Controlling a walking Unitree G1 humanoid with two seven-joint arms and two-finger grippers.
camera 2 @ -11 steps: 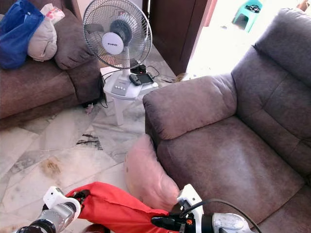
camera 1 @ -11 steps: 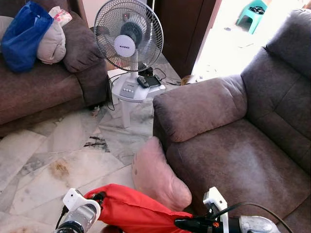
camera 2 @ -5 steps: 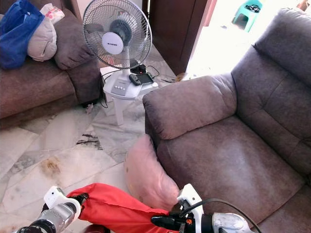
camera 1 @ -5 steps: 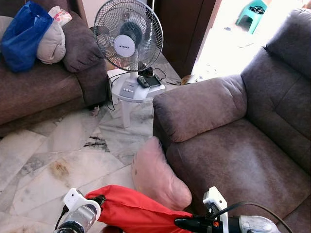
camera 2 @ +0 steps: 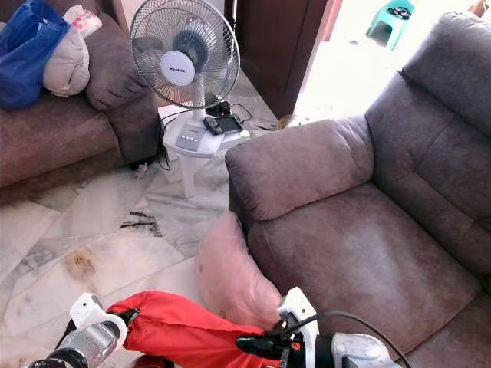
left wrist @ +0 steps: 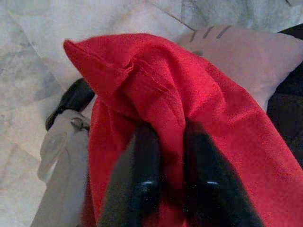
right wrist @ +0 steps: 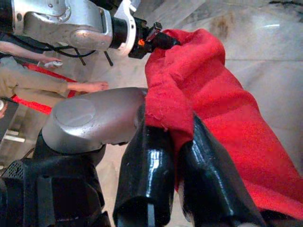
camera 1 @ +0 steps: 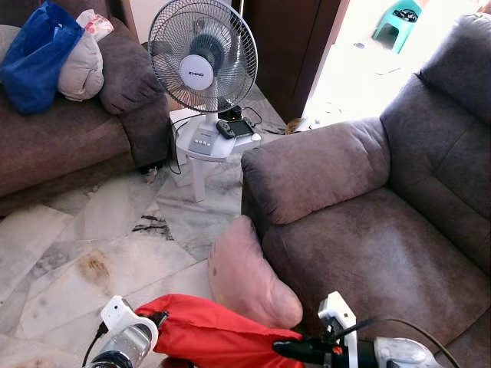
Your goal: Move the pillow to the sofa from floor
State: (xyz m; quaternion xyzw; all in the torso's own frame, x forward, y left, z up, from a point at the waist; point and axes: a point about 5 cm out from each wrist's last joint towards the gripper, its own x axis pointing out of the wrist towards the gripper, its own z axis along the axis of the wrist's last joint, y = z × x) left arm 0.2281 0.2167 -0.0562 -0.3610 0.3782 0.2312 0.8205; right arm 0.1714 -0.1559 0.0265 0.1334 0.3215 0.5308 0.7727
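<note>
Pale veined marble tile floor (camera 1: 115, 230), with a brown stain and a dark scuff mark. Standing or lying on it:

- Pink soft pillow (camera 1: 249, 280), propped against the front of the armchair.
- Grey-brown upholstered armchair sofa (camera 1: 368, 222), seat bare.
- Brown upholstered couch (camera 1: 69, 146), carrying a blue fabric bag (camera 1: 34, 54) and a beige cushion (camera 1: 80, 69), the two touching.
- White plastic stool (camera 1: 207, 146) between couch and armchair, bearing a white table fan with wire grille (camera 1: 202, 55) and a black remote (camera 1: 225, 129) beside the fan's base.
</note>
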